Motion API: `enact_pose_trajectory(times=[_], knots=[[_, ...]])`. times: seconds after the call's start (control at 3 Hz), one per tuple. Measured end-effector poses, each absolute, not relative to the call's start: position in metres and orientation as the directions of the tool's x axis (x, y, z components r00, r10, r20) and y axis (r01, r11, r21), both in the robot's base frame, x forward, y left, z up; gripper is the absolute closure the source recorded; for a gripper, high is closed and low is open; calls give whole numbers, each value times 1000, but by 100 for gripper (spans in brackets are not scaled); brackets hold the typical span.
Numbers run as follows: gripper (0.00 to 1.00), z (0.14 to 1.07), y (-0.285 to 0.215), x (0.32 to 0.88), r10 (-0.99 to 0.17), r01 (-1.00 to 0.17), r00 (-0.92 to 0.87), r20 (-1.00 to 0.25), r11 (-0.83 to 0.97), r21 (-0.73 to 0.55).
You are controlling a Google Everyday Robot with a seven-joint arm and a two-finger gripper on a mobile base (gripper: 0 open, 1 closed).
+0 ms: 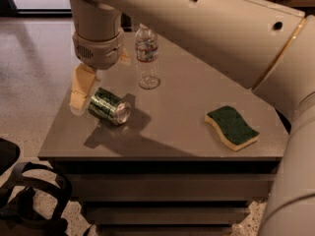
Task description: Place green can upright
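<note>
The green can (109,105) lies on its side near the left front part of the grey table (182,132), its shiny silver end facing front right. My gripper (94,85) hangs over the can's far left end, open. One cream finger (80,86) reaches down just left of the can, close to the table's left edge. The other finger (123,58) shows only as a small piece behind the wrist. The can is not held.
A clear plastic water bottle (147,57) with a white cap stands upright behind the can. A green and yellow sponge (231,127) lies at the front right. My large arm spans the top and right of the view. Dark objects lie on the floor at lower left.
</note>
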State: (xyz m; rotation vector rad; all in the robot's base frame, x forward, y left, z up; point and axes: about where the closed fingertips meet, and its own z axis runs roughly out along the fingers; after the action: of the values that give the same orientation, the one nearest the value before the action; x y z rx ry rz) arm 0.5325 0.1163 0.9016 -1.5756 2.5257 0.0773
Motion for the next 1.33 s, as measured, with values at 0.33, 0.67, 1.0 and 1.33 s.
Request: enact_pose_trajectory(times=[0.33, 0.67, 1.0, 1.33], knots=[[0, 889, 129, 532, -882, -886, -454, -131, 462, -36], [0, 870, 136, 539, -871, -875, -482, -99, 485, -6], [0, 851, 128, 548, -837, -839, -543, -65, 543, 20], [0, 847, 118, 550, -806, -807, -591, -45, 591, 15]])
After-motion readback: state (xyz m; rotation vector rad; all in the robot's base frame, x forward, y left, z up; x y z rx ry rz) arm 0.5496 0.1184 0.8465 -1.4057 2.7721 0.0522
